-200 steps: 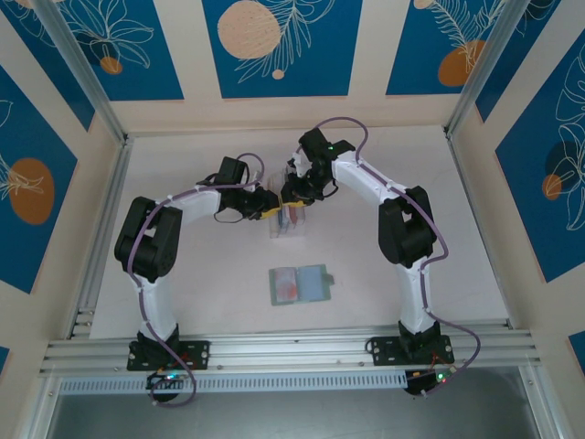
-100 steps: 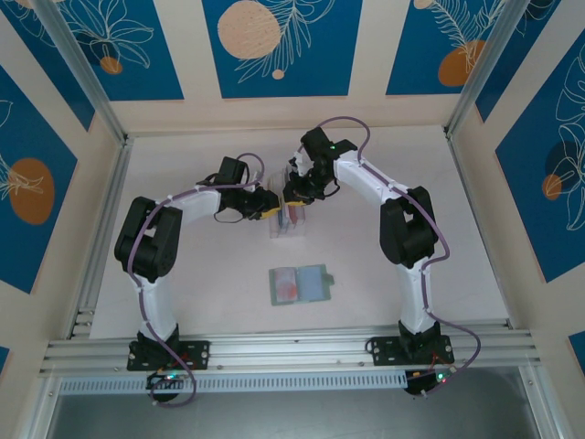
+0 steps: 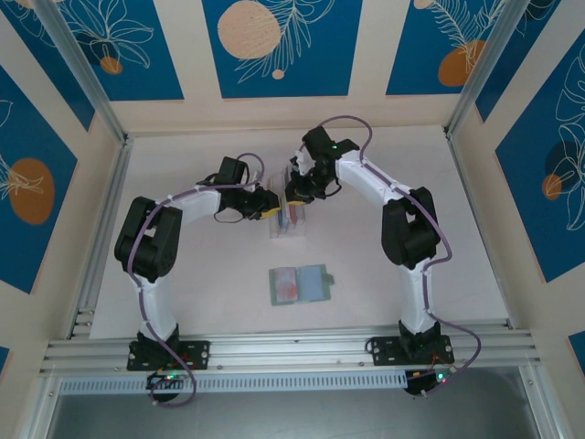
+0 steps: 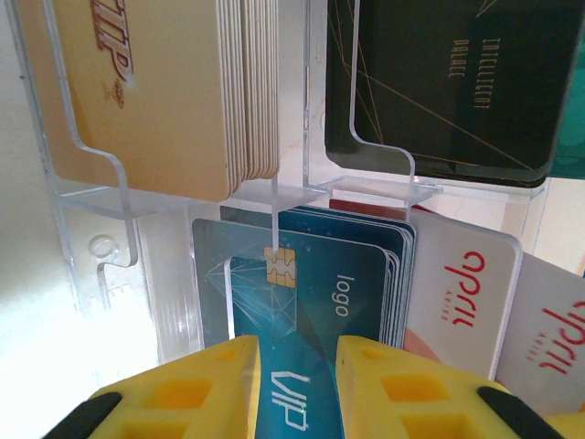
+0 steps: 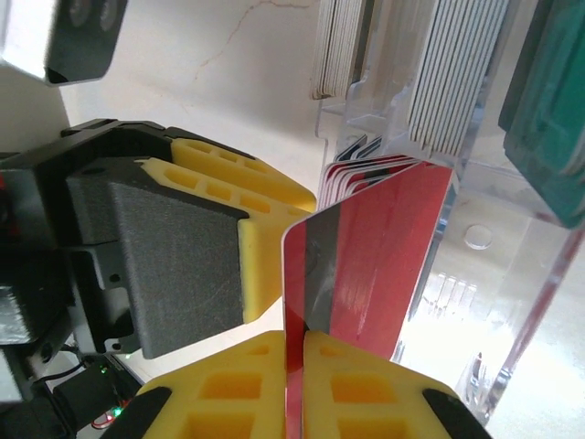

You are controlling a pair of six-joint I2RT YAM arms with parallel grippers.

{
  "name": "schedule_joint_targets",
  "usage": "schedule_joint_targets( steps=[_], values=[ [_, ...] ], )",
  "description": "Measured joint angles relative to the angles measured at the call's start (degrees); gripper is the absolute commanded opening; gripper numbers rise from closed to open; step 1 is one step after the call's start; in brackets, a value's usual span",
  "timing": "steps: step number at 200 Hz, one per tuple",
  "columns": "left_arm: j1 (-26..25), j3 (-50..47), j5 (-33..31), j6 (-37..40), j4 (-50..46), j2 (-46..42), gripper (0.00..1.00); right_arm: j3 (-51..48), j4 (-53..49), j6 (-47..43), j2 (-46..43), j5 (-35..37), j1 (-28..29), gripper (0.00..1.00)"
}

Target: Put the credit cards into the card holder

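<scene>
The card holder (image 3: 300, 284) lies open on the table, pink and light-blue pockets up, nearer the arm bases than both grippers. The credit cards stand in a clear slotted rack (image 3: 291, 224). My right gripper (image 5: 294, 337) is closing on a red card (image 5: 384, 247), at its edge; the card's far end still sits among the other red cards in the rack (image 5: 475, 274). My left gripper (image 4: 299, 343) is at the rack's left side, its yellow fingers part open at the rack's front, a teal card (image 4: 311, 302) showing in the gap. Both grippers (image 3: 268, 208) (image 3: 294, 194) meet over the rack.
More cards fill the rack: a cream stack (image 4: 155, 101), a black card (image 4: 448, 82) and white-and-red cards (image 4: 466, 283). The left gripper's fingers (image 5: 247, 174) sit close beside the red card. Aluminium rails and patterned walls border the white table (image 3: 183, 293).
The right gripper's jaws are closing on the red card. The left arm and the card holder have not moved.
</scene>
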Motion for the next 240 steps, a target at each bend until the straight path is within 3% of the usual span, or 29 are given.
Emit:
schedule_joint_targets(
  steps=[97, 240],
  values=[
    [0.0, 0.0, -0.09, 0.13, -0.11, -0.04, 0.28, -0.92, -0.81, 0.07, -2.6, 2.56, -0.81, 0.0],
    [0.17, -0.37, -4.17, 4.04, -7.13, -8.17, 0.28, -1.05, -4.37, 0.44, -7.76, 10.27, -0.46, 0.0]
  ],
)
